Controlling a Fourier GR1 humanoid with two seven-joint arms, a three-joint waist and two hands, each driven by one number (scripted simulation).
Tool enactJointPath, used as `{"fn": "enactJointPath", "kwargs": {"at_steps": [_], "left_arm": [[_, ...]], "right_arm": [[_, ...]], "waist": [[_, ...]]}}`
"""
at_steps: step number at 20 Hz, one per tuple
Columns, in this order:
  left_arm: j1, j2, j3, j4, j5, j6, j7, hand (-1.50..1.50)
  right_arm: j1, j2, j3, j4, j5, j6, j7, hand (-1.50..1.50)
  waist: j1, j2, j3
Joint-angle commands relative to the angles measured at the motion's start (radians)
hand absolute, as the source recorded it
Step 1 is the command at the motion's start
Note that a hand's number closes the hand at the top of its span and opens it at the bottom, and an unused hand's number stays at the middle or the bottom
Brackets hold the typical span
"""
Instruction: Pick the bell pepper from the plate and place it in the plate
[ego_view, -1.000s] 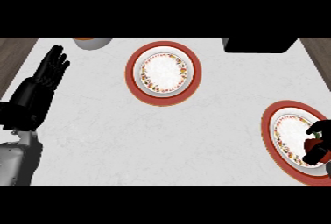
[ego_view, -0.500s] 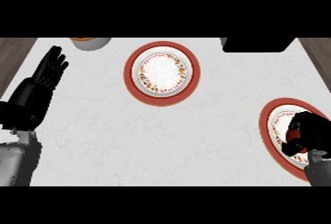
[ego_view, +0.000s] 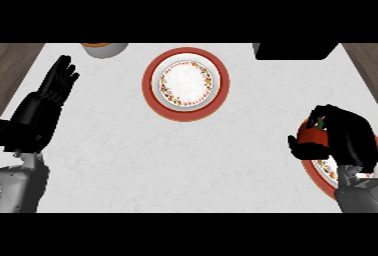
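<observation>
Right hand (ego_view: 341, 137): curled round what looks like the bell pepper (ego_view: 319, 123), over near plate (ego_view: 319, 175). Left hand (ego_view: 46, 102): open, resting. No legible writing.

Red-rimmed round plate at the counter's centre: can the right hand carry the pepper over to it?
Probably yes. The right hand is curled around the red bell pepper, and the white counter between it and the red-rimmed round plate shows no obstacle.
</observation>
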Motion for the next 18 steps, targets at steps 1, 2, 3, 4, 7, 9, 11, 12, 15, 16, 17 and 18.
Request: {"fn": "enactJointPath", "kwargs": {"at_steps": [1,2,3,4,7,9,11,12,15,16,17,18], "left_arm": [[-0.066,-0.009,0.002,0.049,-0.003,0.010,0.024,0.00],[-0.018,-0.026,-0.028,-0.023,-0.012,0.013,0.031,0.00],[-0.034,-0.040,-0.037,-0.016,-0.027,0.033,0.043,0.00],[-0.037,-0.001,0.013,0.005,0.014,-0.007,0.030,0.00],[-0.033,-0.027,-0.015,0.037,-0.026,-0.002,-0.033,0.00],[0.012,-0.033,-0.024,-0.035,-0.020,-0.008,-0.002,0.00],[0.022,-0.014,0.005,-0.081,0.011,-0.027,0.045,0.00],[-0.010,0.011,0.035,0.043,0.004,-0.053,-0.037,0.00],[-0.016,-0.005,0.017,0.037,-0.009,-0.044,-0.019,0.00],[-0.059,-0.009,0.008,-0.018,0.002,-0.034,0.062,0.00],[-0.018,-0.022,0.008,-0.047,-0.007,-0.017,0.053,0.00],[-0.046,-0.018,0.018,0.008,0.000,-0.035,0.009,0.00]], "right_arm": [[-0.078,0.087,0.047,-0.118,-0.041,-0.009,-0.019,1.50],[-0.114,0.100,0.037,-0.140,-0.050,0.005,0.008,1.50],[-0.103,0.107,0.024,-0.134,-0.068,-0.022,-0.028,1.50],[-0.116,0.124,0.028,-0.123,-0.061,-0.035,-0.036,1.50],[-0.207,0.204,0.105,-0.140,-0.017,0.019,0.043,1.50],[-0.293,0.229,0.094,-0.058,-0.020,0.061,0.051,1.50],[-0.355,0.246,0.043,0.020,-0.042,0.050,0.007,1.50],[-0.390,0.297,0.088,0.046,-0.001,0.039,0.052,1.50],[-0.540,0.336,0.004,0.240,-0.047,0.010,-0.008,1.50],[-0.545,0.374,0.031,0.272,-0.007,-0.020,0.006,1.50],[-0.599,0.392,0.013,0.267,-0.021,0.008,0.042,1.50],[-0.614,0.404,-0.011,0.375,-0.039,-0.051,-0.034,1.50]], "waist": [[-0.002,0.004,0.001],[0.011,0.001,0.001],[0.006,0.003,0.001],[0.009,0.005,0.001],[0.009,0.005,0.001],[0.018,0.005,0.001],[0.017,0.005,0.001],[0.015,0.007,0.001],[0.022,0.010,0.001],[0.020,0.008,0.001],[0.022,0.006,0.001],[0.023,0.010,0.001]]}}
